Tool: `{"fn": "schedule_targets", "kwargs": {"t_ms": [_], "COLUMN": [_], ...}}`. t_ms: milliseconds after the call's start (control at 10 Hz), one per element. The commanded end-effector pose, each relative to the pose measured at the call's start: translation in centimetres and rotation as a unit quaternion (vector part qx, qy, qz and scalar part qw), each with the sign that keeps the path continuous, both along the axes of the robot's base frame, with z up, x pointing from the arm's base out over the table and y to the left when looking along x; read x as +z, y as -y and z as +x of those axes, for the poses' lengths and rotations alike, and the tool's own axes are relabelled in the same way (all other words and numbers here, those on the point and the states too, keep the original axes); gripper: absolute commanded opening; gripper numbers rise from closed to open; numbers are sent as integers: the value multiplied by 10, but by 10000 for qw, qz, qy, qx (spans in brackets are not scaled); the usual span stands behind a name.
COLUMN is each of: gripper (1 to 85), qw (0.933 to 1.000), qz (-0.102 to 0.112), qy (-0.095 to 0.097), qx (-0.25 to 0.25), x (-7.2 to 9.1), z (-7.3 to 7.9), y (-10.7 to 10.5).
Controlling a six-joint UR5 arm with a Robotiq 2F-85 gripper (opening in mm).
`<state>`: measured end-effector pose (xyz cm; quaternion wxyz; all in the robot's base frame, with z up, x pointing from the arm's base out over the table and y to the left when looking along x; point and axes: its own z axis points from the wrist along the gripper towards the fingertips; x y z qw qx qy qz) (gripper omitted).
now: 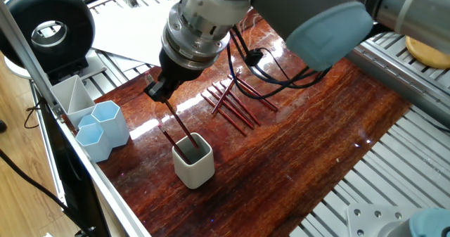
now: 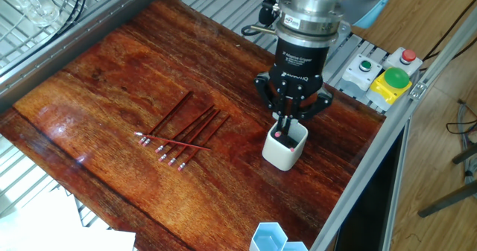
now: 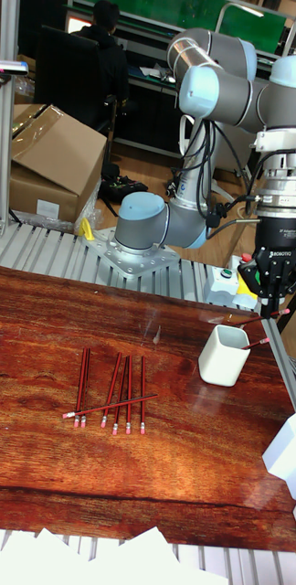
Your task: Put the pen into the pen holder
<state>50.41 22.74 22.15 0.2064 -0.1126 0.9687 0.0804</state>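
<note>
Two thin dark-red pens (image 1: pixel 184 131) lean inside the off-white rounded-square pen holder (image 1: pixel 193 161) on the reddish wooden table (image 1: pixel 309 138). The black two-finger gripper (image 2: pixel 293 117) hovers directly above; its fingers grip one of the pens. Seven similar pens (image 2: pixel 182 128) lie loose close together.

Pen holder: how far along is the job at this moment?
Done: two pens stand tilted in the pen holder. In hand: the gripper hangs just above the holder, at the top of one pen. The jaws grip that pen. Left: several loose pens lie on the table, if they are to go in too.
</note>
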Motion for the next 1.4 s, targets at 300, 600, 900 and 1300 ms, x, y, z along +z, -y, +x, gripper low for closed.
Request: {"fn": "schedule_targets", "kwargs": {"t_ms": [300,600,900,1300], "gripper": [10,10,10,10], "qw": [9995,9987,9983,9986], "qz": [103,135,141,165], "qy": [288,465,543,505], "qx": [121,133,127,-60], "x": [-12,-17,-28,-37], "z": [8,12,6,-3], "y": [-2,-4,3,5]}}
